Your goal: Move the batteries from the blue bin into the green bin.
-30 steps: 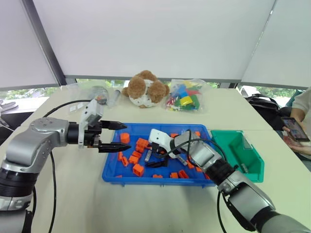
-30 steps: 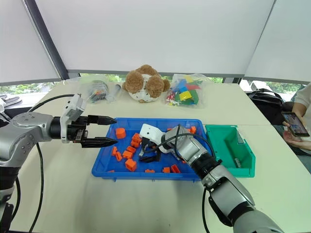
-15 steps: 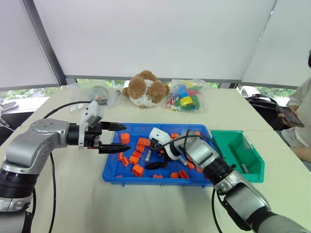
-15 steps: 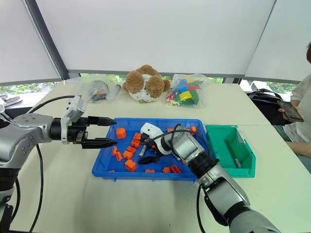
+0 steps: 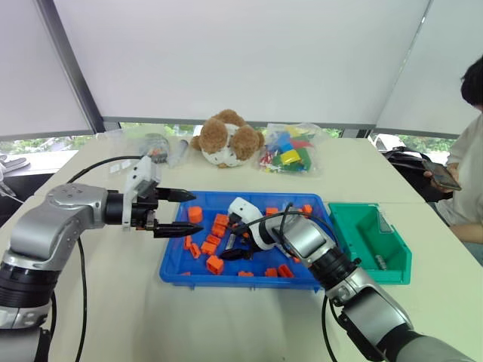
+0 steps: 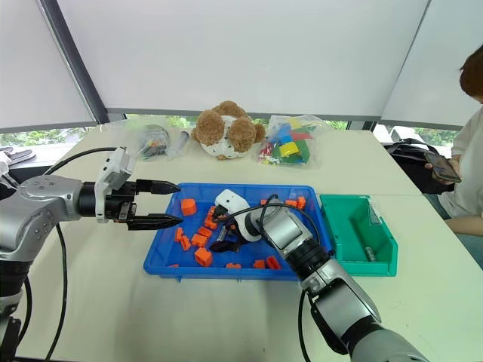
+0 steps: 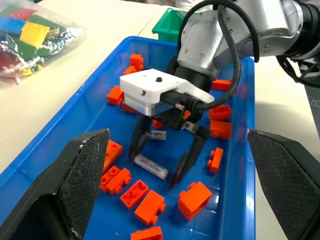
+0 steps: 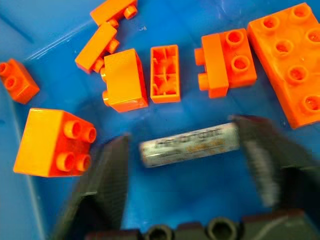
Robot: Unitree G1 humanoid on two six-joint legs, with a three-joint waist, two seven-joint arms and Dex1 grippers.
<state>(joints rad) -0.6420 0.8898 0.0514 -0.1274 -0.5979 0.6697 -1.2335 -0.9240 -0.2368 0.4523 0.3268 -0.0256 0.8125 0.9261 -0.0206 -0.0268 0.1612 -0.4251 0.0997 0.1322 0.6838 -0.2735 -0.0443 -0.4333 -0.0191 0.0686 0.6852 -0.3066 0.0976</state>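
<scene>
The blue bin (image 5: 226, 282) lies mid-table, strewn with orange blocks (image 5: 214, 264). My right gripper (image 7: 153, 172) reaches down into it, open, its two black fingers (image 8: 107, 190) standing on either side of one of the batteries (image 8: 190, 144), a silver-grey cylinder lying flat on the bin floor (image 7: 150, 166). A small gap shows between one finger and the battery's end. My left gripper (image 5: 195, 211) hovers open and empty over the bin's left end. The green bin (image 5: 373, 241) stands against the blue bin's right side with a battery (image 5: 379, 262) inside.
A brown teddy bear (image 5: 226, 139) and a clear bag of coloured blocks (image 5: 287, 151) lie behind the blue bin. Another plastic bag (image 5: 155, 147) is at the back left. A person (image 5: 464, 166) holding a phone sits at the table's right edge.
My right gripper has rolled at the wrist and its fingers have drawn in around the battery. The left gripper has stayed put. The person at the right has shifted.
</scene>
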